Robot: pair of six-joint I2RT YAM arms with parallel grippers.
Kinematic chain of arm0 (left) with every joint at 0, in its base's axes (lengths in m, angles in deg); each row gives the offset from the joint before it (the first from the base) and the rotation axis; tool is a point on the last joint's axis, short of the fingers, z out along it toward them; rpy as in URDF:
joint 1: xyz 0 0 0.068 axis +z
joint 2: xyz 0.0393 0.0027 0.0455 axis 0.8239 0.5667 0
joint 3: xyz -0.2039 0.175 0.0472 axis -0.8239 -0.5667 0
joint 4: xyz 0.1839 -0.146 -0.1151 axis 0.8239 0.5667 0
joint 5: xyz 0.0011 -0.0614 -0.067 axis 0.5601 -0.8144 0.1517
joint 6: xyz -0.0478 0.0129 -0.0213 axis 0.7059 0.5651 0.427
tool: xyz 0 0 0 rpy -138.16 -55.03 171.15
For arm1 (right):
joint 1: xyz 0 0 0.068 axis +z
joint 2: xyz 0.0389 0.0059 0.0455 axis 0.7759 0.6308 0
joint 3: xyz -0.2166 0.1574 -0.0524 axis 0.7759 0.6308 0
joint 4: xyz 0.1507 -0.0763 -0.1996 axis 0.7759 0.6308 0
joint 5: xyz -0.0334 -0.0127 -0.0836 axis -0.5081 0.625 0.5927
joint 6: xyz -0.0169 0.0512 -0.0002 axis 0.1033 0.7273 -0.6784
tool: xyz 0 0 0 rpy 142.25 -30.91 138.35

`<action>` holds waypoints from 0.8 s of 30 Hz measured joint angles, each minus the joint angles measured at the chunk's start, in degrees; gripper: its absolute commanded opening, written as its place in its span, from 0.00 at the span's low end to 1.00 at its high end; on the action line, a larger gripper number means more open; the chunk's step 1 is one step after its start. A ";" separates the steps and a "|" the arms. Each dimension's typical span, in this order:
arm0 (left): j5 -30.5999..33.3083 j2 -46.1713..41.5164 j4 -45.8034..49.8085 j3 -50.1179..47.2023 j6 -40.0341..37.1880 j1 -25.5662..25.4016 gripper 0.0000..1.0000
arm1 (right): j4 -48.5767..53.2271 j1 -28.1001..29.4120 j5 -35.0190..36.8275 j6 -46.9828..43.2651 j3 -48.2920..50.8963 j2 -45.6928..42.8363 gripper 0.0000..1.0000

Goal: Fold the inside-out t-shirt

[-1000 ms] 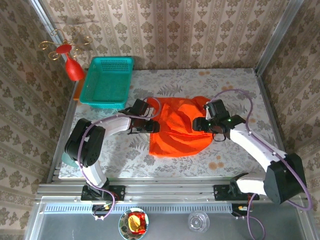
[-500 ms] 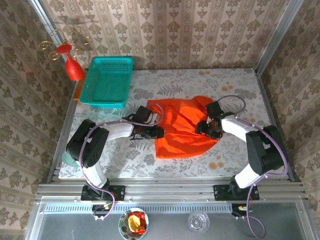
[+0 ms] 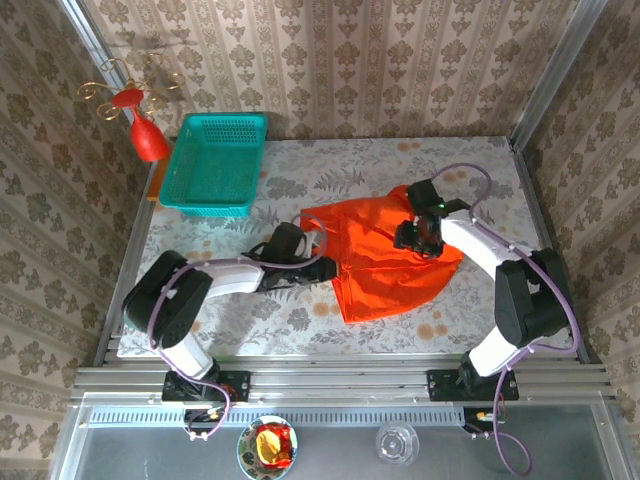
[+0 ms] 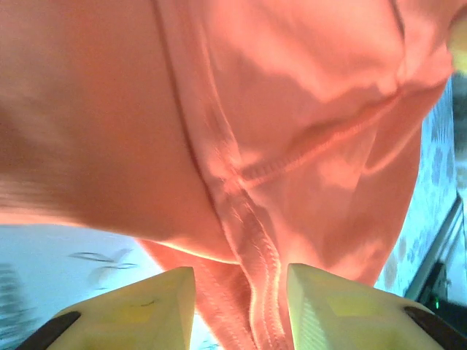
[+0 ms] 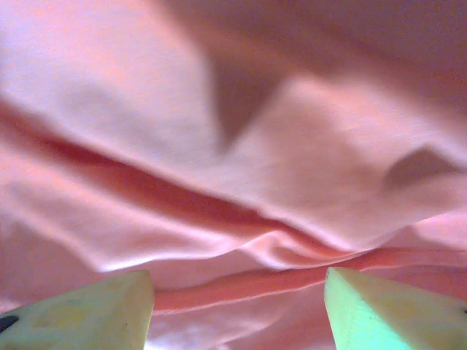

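The inside-out t-shirt [image 3: 385,265] lies rumpled, bright orange-red, on the patterned table right of centre. My left gripper [image 3: 322,268] sits low at the shirt's left edge. In the left wrist view its fingers [image 4: 146,306] stand apart, with a stitched seam fold of the t-shirt [image 4: 241,219] running between them; a strip of table shows beside the left finger. My right gripper [image 3: 415,238] hovers over the shirt's upper right part. In the right wrist view the right gripper [image 5: 237,281] is wide open over wrinkled folds of the t-shirt [image 5: 241,168], gripping nothing.
A teal basket [image 3: 215,163] stands at the back left, with a red ornament with gold curls [image 3: 148,140] beside it. Bare table [image 3: 250,315] lies in front of the left arm. A small bowl [image 3: 268,447] and a glass [image 3: 397,441] sit below the front rail.
The shirt has slid to the right and now sits more slanted. My left gripper followed it rightward; my right gripper moved back and to the right along the shirt's top.
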 measured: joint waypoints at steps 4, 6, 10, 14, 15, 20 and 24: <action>3.08 -5.88 4.00 0.02 -2.05 4.59 0.37 | 1.77 7.54 0.24 0.28 -3.34 0.02 0.62; 3.74 -7.19 6.03 0.02 -3.26 6.34 0.37 | 2.47 11.26 0.28 0.50 -4.50 0.63 0.62; 4.48 -8.37 9.75 -0.31 -5.18 9.60 0.37 | 2.93 17.44 -0.15 1.27 -7.06 5.09 0.62; 4.63 -9.29 11.04 -1.77 -6.23 11.21 0.38 | 3.19 21.75 -0.44 1.99 -9.22 11.76 0.62; 4.59 -9.35 11.26 -2.05 -6.40 11.47 0.38 | 3.23 22.34 -0.42 2.01 -9.70 13.20 0.61; 4.37 -9.38 11.91 -2.80 -6.64 11.56 0.38 | 3.28 23.50 -0.37 2.58 -11.34 18.14 0.49; 4.00 -9.38 11.96 -2.80 -7.10 11.61 0.38 | 3.23 23.47 -0.31 2.91 -12.09 19.50 0.24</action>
